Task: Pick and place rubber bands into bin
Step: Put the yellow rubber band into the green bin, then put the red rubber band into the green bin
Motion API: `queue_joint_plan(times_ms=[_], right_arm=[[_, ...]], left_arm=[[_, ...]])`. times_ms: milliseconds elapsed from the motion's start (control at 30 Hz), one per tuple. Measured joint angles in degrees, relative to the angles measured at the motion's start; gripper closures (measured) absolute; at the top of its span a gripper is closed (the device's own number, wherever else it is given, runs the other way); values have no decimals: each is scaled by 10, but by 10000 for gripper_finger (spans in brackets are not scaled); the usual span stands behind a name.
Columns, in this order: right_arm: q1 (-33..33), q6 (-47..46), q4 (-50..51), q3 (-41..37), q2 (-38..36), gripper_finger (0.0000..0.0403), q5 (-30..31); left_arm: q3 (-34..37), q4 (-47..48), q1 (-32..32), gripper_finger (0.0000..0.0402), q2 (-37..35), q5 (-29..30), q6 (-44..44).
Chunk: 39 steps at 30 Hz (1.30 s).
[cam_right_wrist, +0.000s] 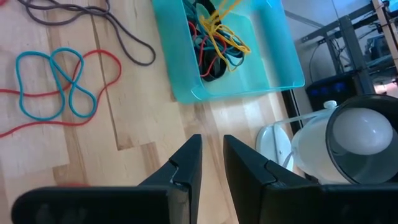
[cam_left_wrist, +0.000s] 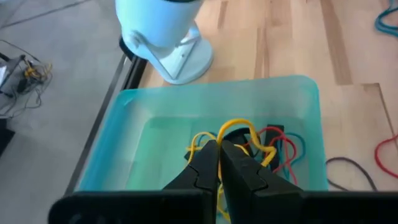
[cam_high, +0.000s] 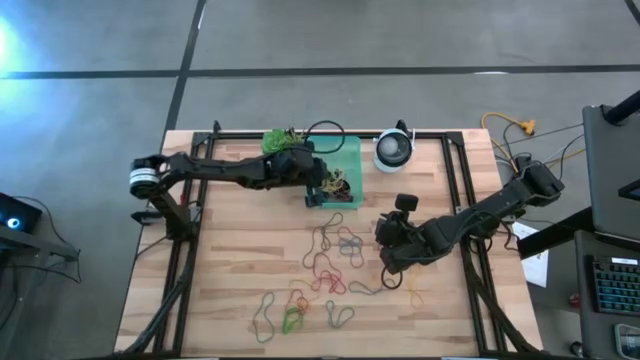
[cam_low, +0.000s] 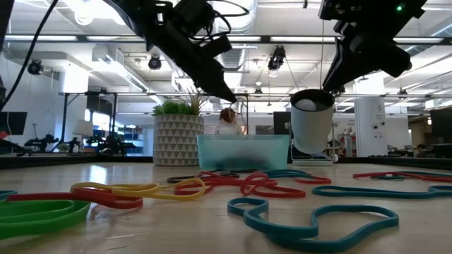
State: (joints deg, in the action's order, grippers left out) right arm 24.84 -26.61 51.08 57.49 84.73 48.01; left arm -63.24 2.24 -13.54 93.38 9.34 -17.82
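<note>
The mint-green bin [cam_high: 352,158] stands at the table's far middle and holds several rubber bands [cam_right_wrist: 214,43] in yellow, red, black and blue. My left gripper [cam_left_wrist: 219,149] hangs over the bin's near part [cam_high: 325,190], shut on a yellow rubber band [cam_left_wrist: 239,126]. More loose rubber bands [cam_high: 330,262] lie flat on the wood nearer the front edge. My right gripper [cam_right_wrist: 211,163] hovers right of them [cam_high: 385,245], above the table, with a narrow gap between its fingers and nothing in it. My left gripper pinches the yellow rubber band [cam_left_wrist: 229,132] between its two fingertips, which slant down into the bin from the table's left. The band's strands [cam_right_wrist: 219,17] run down from the fingers, and its lower part lies among the bands on the bin's floor.
A round white-and-dark device [cam_high: 394,150] stands just right of the bin, and a white pot with a green plant [cam_low: 176,137] just left of it. Dark frame rails [cam_high: 455,190] run along the table's sides. Cables [cam_high: 510,130] lie off the far right corner.
</note>
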Motion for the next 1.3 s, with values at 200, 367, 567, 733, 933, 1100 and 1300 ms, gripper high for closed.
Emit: queue_joint_plan(times_ms=[200,367,567,733,933,1100,1300], right_arm=[[0,-37,-5,-1,0,344,-1],[0,-74,-6,-19,0,340,-45],[0,-108,-7,-46,0,337,-67],[0,-136,-10,-46,0,339,-67],[1,-171,-13,-55,5,333,-146],[2,-165,-31,-90,6,330,-242],[1,-128,-63,-143,6,336,-260]], left_arm=[[2,0,0,401,1,-2,0],[2,4,-2,401,1,0,11],[4,29,-16,390,7,-4,26],[9,39,-17,347,19,-7,38],[8,69,-17,310,17,-7,41],[6,106,-12,306,-5,-6,85],[6,198,17,306,-39,-20,111]])
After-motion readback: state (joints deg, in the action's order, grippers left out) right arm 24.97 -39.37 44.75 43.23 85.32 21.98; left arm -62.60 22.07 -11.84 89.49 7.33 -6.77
